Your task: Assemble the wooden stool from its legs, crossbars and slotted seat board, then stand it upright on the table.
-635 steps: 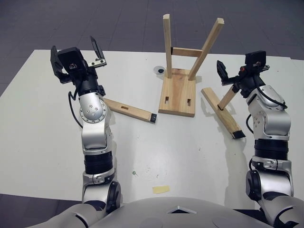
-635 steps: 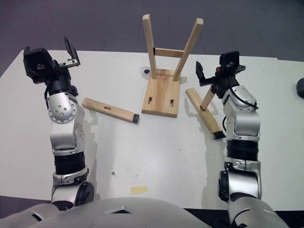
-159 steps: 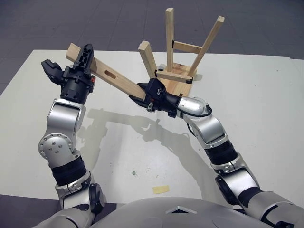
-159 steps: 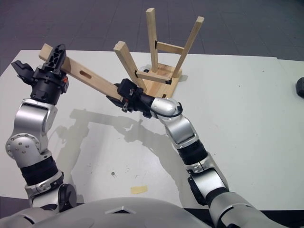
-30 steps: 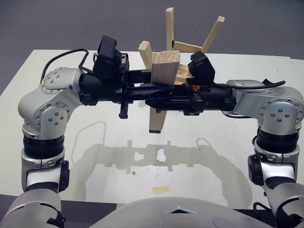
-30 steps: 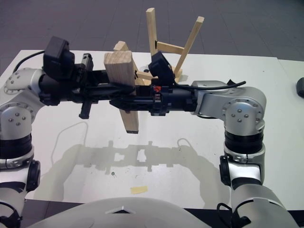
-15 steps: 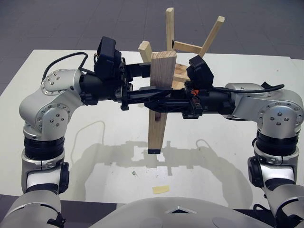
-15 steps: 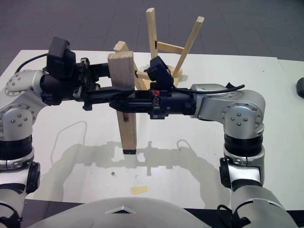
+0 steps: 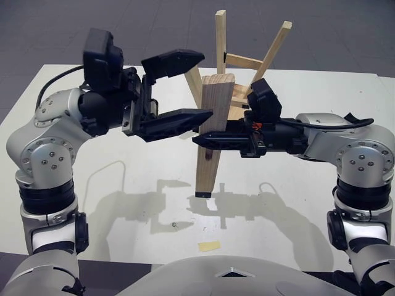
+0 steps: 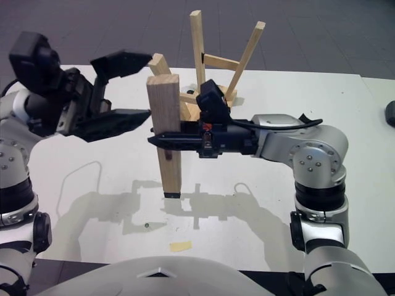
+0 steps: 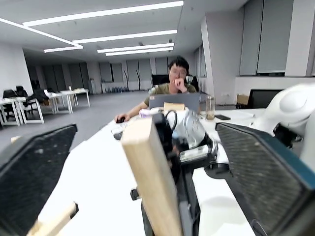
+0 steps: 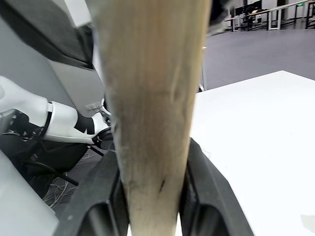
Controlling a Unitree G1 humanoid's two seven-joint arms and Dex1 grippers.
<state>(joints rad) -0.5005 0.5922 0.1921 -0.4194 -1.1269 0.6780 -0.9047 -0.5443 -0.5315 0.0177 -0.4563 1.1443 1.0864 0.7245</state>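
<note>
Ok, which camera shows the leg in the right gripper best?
Left eye view: the whole leg, roughly upright, clamped in the right gripper. Right eye view matches; left wrist view shows its top end, right wrist view a close stretch.

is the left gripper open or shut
Open: the left gripper has its fingers spread wide, clear of the standing wooden leg that the right gripper clamps.

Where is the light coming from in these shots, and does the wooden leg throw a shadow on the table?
Left eye view: a soft shadow lies on the table, nearer the robot than the foot of the wooden leg, so light likely comes from above and ahead. Left wrist view: long ceiling strip lights glow overhead.
</note>
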